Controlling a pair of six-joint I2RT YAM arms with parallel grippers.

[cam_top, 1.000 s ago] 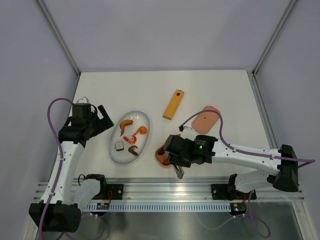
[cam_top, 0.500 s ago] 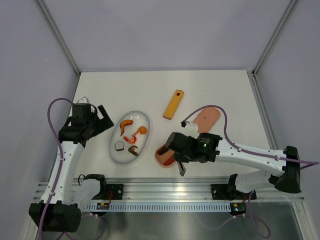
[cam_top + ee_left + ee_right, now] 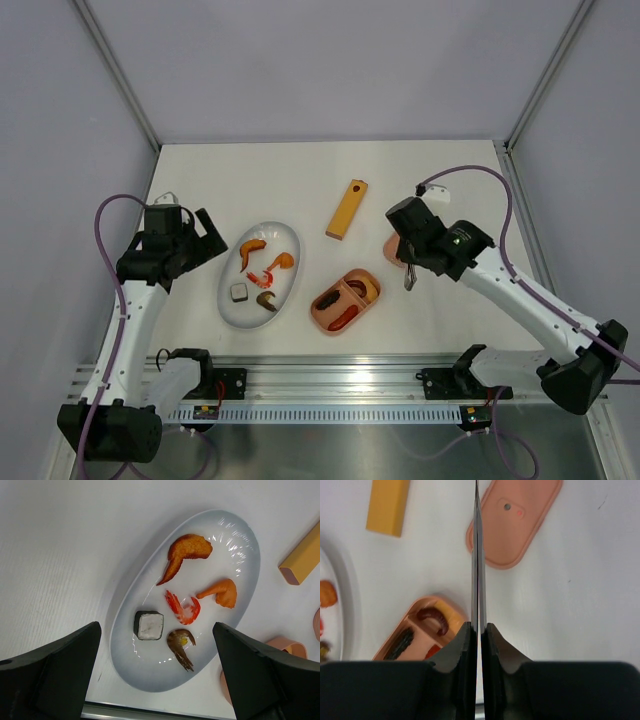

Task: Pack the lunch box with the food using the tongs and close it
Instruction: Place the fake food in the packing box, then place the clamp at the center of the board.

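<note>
Under my right tool [image 3: 476, 632], clamped on the tongs [image 3: 476, 555] with their arms squeezed together, the lid [image 3: 512, 520] lies on the desk [image 3: 580, 605]; the lunch box tray [image 3: 422, 632] sits to its left, nearer me. My left tool [image 3: 205, 238] stands wide beside the plate [image 3: 240, 545] of food [image 3: 185, 610].

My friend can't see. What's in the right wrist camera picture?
The right gripper pinches the silver tongs, which point straight up the middle. Beyond them lie the pink lid, a yellow bar and the lunch box with some food inside.
</note>
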